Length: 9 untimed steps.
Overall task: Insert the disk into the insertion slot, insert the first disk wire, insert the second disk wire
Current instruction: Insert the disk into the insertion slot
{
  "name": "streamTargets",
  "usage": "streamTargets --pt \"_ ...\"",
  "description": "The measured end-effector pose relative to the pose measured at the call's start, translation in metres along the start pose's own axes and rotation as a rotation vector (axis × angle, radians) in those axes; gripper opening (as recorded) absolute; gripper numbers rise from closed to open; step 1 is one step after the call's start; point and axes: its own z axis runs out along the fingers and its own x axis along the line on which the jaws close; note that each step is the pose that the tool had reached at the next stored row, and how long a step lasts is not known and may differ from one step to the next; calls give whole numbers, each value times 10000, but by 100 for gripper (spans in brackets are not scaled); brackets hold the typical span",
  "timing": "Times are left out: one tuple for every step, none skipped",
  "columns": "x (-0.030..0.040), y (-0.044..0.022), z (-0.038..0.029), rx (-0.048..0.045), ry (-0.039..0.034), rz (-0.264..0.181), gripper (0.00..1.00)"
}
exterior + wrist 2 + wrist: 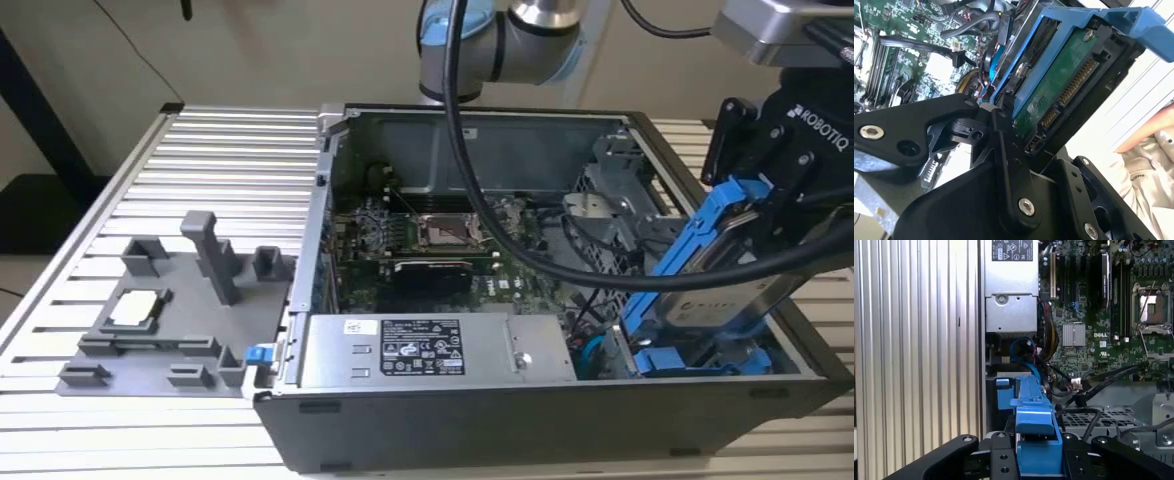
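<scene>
Disk step in hand, wires not yet touched. My gripper is clamped on the upper end of the flat silver-grey hard drive with its white label, clipped in a bright blue plastic carrier. In the first wrist view the blue frame sits pinched between my two black fingers.

Drive hangs tilted inside the open computer case. Its lower end is down in the corner beside the grey power-supply box with the white sticker, at the grey sheet-metal drive bay. Upper end leans out above the case rim. Not seated, as I judge it.

Green underside and connector row are exposed toward the second wrist view.

Seating calls for squaring the carrier to the bay walls, then a straight push clear of the loose cables.
</scene>
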Motion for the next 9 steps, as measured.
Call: streamTargets --pt "0 -4 12 0 -3 -2 33" --pt "0 -8 23 0 -12 -1 33" --pt "0 -13 32 -1 -28 -1 33" --pt "0 -19 39 -1 -44 -2 33" --pt "0 -25 48 -1 -63 -3 33" --pt "0 -31 57 -2 -80 -3 33" --pt "0 -38 65 -2 -93 -4 33" --pt "0 -44 74 -2 -104 -4 33" --pt "-1 -50 85 -2 -117 -5 33"
